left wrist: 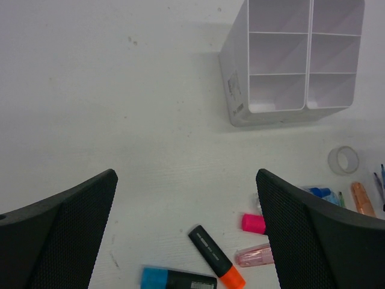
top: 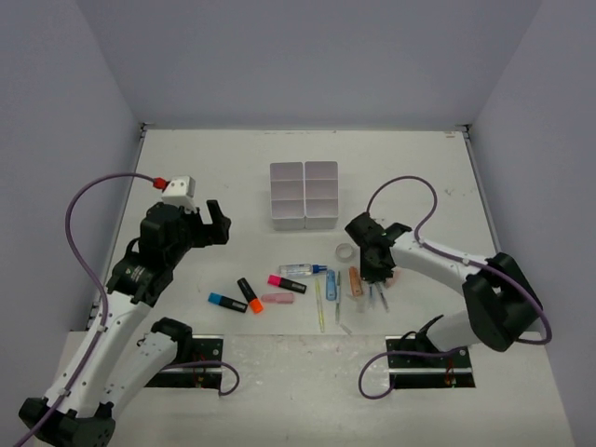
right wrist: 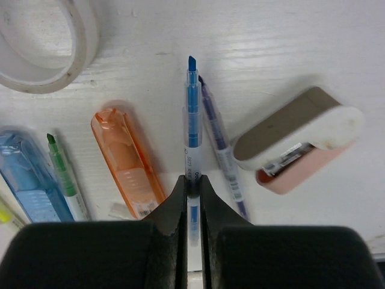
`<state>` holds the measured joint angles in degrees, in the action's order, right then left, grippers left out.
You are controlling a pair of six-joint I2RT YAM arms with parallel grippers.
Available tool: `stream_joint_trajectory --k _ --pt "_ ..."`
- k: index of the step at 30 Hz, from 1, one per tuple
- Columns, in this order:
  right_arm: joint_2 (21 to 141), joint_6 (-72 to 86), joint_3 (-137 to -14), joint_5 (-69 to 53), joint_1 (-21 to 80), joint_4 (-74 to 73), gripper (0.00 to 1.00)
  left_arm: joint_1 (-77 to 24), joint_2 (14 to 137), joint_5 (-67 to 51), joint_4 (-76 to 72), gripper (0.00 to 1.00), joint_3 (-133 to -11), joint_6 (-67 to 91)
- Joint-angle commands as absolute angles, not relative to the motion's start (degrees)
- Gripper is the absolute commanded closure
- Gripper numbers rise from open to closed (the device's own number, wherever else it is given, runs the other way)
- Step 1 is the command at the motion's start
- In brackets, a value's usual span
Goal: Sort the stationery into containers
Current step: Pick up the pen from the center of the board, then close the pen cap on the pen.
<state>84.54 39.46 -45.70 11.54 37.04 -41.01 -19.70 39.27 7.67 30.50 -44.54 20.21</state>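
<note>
The right end effector is pressed onto a thin blue pen that lies among other stationery near the counter's near edge. The left end effector hangs spread, holding nothing. The white tray, toward the far edge, shows every visible compartment bare. Sorting seems barely begun, with every piece left.

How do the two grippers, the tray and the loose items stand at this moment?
left gripper: open, empty.
right gripper: shut on the blue pen.
blue pen: held by the right gripper.
organiser tray: upright, compartments empty.
tape ring: lying flat on the table.
orange-end highlighter: lying on the table, unsorted.
pink-end highlighter: same.
blue-end highlighter: same.
</note>
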Motion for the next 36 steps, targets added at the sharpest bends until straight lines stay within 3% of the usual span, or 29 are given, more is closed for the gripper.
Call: stream_joint_trajectory --k 1,3,5,10,15,19,25,27,30,36 --pt "71.2 42.4 -50.2 20.1 37.3 -49.3 1.00 -20.2 44.9 -0.2 28.5 0.00 -47.8 26.3" --pt "65.0 42.3 -51.9 20.7 37.2 -51.4 1.00 -21.6 46.6 -3.3 26.5 0.00 -47.0 31.9" --pt "57.6 41.9 -53.5 21.1 37.3 -53.7 1.00 -29.9 47.1 1.8 23.0 0.00 -45.8 36.6" --pt "46.8 41.5 -57.2 23.9 37.2 -59.1 1.00 -59.3 60.0 31.6 22.9 0.00 -48.9 50.9" --pt "42.5 41.5 -61.5 28.0 37.2 -64.8 1.00 -78.7 78.1 46.7 30.8 0.00 -60.2 71.5" --pt "40.7 41.0 -61.2 28.9 37.2 -65.8 1.00 -83.3 93.1 47.3 38.9 0.01 -72.7 82.7" --pt "37.9 40.8 -61.4 29.6 37.2 -65.8 1.00 -84.8 110.9 38.4 65.3 0.16 -96.8 97.3" --pt "36.8 40.1 -62.2 30.0 37.2 -65.8 1.00 -85.3 111.8 35.1 64.6 0.25 -96.4 99.7" --pt "36.1 39.4 -63.5 31.3 37.2 -66.6 1.00 -85.3 110.5 28.4 57.5 0.27 -90.7 100.5" --pt "35.0 38.3 -65.1 31.8 37.2 -67.2 1.00 -85.3 110.3 23.7 57.3 0.26 -87.3 107.0"
